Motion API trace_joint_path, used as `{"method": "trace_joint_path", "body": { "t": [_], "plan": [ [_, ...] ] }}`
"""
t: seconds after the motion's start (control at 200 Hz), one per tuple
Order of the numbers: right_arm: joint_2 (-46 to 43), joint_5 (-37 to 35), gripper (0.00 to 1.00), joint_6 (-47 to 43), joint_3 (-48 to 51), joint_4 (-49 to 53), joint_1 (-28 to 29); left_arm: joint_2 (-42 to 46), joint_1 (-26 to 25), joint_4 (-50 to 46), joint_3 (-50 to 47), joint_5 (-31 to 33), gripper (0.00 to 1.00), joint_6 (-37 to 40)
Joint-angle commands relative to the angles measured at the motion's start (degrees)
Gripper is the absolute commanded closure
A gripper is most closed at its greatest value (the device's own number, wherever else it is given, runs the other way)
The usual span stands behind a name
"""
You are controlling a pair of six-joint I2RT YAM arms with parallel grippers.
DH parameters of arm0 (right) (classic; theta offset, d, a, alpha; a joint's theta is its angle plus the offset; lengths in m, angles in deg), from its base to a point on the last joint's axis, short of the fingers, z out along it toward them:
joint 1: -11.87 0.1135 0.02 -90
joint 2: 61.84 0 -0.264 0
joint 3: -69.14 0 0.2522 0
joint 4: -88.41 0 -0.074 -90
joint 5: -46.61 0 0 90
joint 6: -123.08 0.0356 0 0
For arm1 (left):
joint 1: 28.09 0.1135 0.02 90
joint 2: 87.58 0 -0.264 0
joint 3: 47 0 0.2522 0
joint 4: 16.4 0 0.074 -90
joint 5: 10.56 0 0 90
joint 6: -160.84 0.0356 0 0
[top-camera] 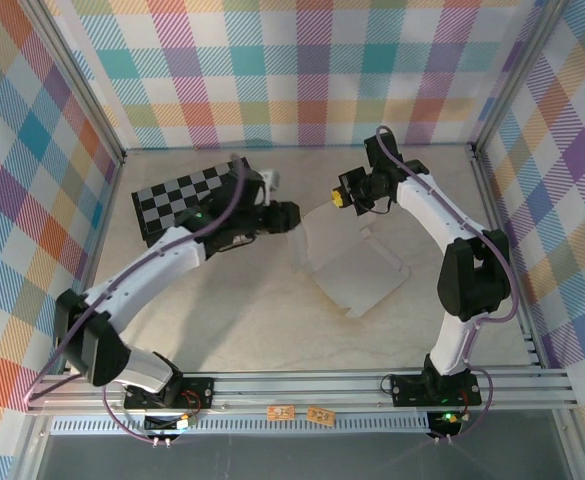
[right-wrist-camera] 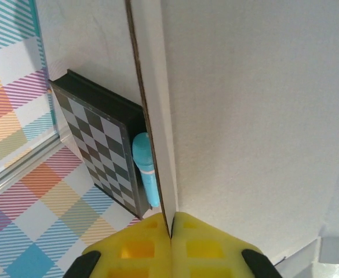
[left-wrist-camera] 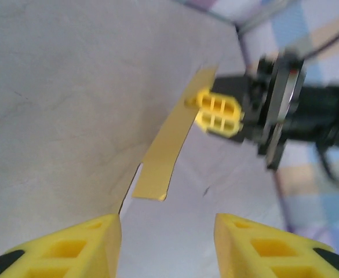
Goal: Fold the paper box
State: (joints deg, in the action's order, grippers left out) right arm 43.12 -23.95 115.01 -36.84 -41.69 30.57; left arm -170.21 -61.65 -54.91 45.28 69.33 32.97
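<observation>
Right pincer (right-wrist-camera: pixel 171 231) pinches one paper box (right-wrist-camera: pixel 244 116); left pincer (left-wrist-camera: pixel 168 243) gapes.

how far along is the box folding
Early. Done: one flap of the thin white cardboard sheet is raised. In hand: the right gripper is pinched shut on that flap's edge; the left gripper is open, empty. Left: most of the sheet lies flat, no box shape yet.
</observation>
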Motion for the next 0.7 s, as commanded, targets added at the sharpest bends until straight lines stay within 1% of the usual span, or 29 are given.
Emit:
{"method": "trace_joint_path", "body": {
  "t": [0.0,0.07,0.16,0.3,0.425,0.535,0.695],
  "plan": [
    [0.4,-0.5,1.0,1.9,-1.9,2.4,-0.3,-5.3,0.4,-7.2,8.0,-2.2,0.6,-19.9],
    [0.6,-0.6,1.0,1.8,-2.0,2.4,-0.3,-8.2,0.5,-11.6,11.8,-2.3,0.6,-25.7],
    [0.8,-0.5,1.0,2.1,-2.0,2.3,-0.3,-10.0,0.4,-10.2,13.1,-3.2,0.6,-30.0],
    [0.5,-0.5,1.0,2.3,-1.6,1.9,-0.3,-12.3,0.4,-13.1,15.5,-2.7,0.59,-31.4],
    [0.6,-0.5,1.0,2.3,-1.6,1.8,-0.2,-13.2,-0.2,-9.0,13.8,-4.3,0.59,-34.2],
    [0.4,-0.7,1.0,2.4,-1.6,1.8,-0.3,-14.6,-1.1,-9.5,15.1,-4.5,0.59,-34.5],
    [0.5,-0.5,1.0,2.4,-1.5,1.6,-0.3,-14.5,-1.7,-7.6,13.8,-4.8,0.59,-36.1]
  ]
}}
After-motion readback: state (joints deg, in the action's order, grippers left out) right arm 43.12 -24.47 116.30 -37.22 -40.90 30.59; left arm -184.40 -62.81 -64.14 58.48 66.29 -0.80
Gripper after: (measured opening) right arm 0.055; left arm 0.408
